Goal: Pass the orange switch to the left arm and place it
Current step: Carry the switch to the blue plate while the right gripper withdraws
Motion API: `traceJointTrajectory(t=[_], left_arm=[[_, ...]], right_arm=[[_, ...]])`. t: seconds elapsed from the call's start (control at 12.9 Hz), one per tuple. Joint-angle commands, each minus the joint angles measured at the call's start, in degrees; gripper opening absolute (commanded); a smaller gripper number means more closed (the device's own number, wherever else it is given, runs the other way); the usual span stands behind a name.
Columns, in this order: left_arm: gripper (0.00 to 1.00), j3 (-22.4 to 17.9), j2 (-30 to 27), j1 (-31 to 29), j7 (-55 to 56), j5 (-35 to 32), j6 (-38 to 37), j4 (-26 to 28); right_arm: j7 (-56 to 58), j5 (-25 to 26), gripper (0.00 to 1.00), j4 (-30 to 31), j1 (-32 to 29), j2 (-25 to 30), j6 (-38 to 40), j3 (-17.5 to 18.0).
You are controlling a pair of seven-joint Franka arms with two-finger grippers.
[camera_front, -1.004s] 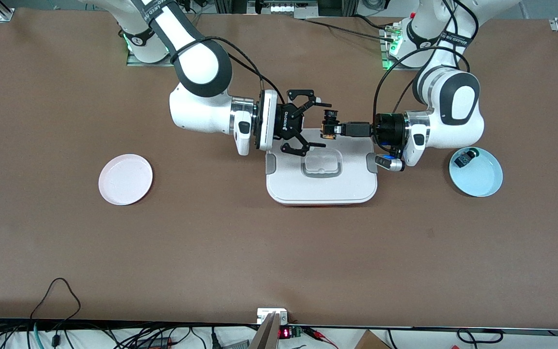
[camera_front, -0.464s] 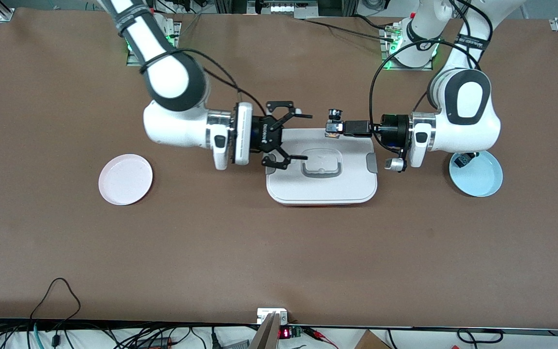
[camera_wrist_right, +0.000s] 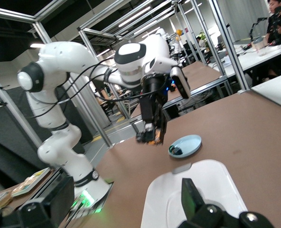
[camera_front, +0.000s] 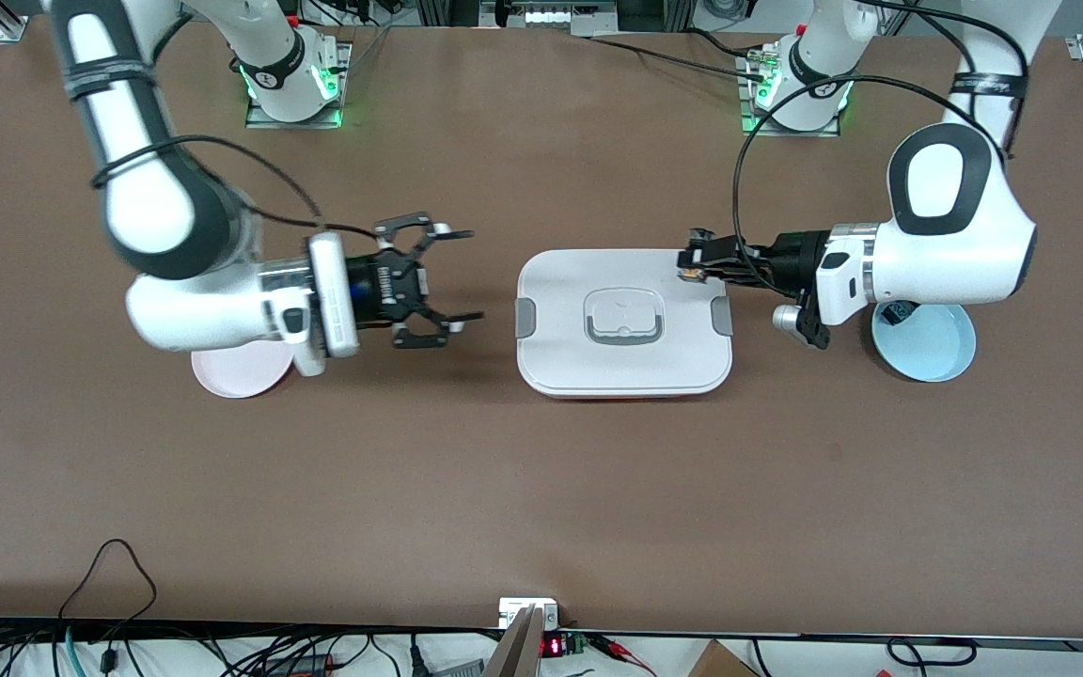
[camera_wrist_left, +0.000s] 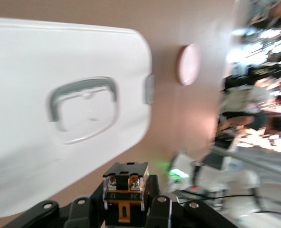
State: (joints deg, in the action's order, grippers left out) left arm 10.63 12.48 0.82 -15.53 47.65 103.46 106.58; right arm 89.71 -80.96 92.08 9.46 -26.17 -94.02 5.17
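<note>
The orange switch (camera_front: 690,274) is held in my left gripper (camera_front: 695,262), which is shut on it over the corner of the white box (camera_front: 624,362) toward the left arm's end. In the left wrist view the switch (camera_wrist_left: 126,183) sits between the black fingers (camera_wrist_left: 155,209), with the box (camera_wrist_left: 45,57) below it. My right gripper (camera_front: 443,277) is open and empty over bare table between the box and the pink plate (camera_front: 227,379). The right wrist view shows both of its fingers (camera_wrist_right: 190,198), the box (camera_wrist_right: 216,183) and the left gripper with the switch (camera_wrist_right: 152,137).
A blue plate (camera_front: 936,355) at the left arm's end holds a small black-and-blue component (camera_front: 897,314), partly hidden under the left arm. The pink plate is partly covered by the right arm. Cables run along the table's edge nearest the front camera.
The grippers have drawn apart. My right gripper moved off the box toward the pink plate, still open and empty. My left gripper carried the switch back toward its own end of the box.
</note>
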Motion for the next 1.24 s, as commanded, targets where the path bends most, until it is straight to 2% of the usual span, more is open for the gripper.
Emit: traceJointTrajectory(t=[0.0,0.31,0.46,0.62,0.85,1.08,1.16], left_arm=[[0.16,0.19,1.14,-0.90,-4.92,-12.88,-3.16,-4.44],[0.16,0.19,1.40,-4.23,-21.42,-35.21,-2.91,-4.80],[0.16,0.10,3.06,-8.53,-31.79,-37.98,-3.00,-4.72],[0.16,0.10,5.70,-11.96,-41.38,-46.81,-0.82,-4.71],[0.16,0.10,8.25,-16.70,-50.98,-56.42,5.60,-3.58],[0.16,0.10,9.49,-21.37,-64.49,-60.04,15.86,0.37],[0.16,0.10,9.49,-22.78,-68.19,-60.05,19.90,3.25]], right_arm=[[-1.30,5.27,1.00,0.38,-7.06,0.77,9.35,1.07],[-4.01,13.70,1.00,-0.75,-14.11,1.04,18.33,0.98],[-8.83,20.63,1.00,-1.72,-16.31,2.79,18.87,0.72],[-14.01,26.78,1.00,-1.73,-17.37,5.42,18.61,0.72],[-22.52,36.80,1.00,-1.64,-16.85,11.12,15.47,-0.33],[-35.71,46.65,1.00,-1.46,-14.31,17.81,14.04,-1.21],[-39.75,49.73,1.00,-1.46,-11.86,19.39,14.04,-3.13]])
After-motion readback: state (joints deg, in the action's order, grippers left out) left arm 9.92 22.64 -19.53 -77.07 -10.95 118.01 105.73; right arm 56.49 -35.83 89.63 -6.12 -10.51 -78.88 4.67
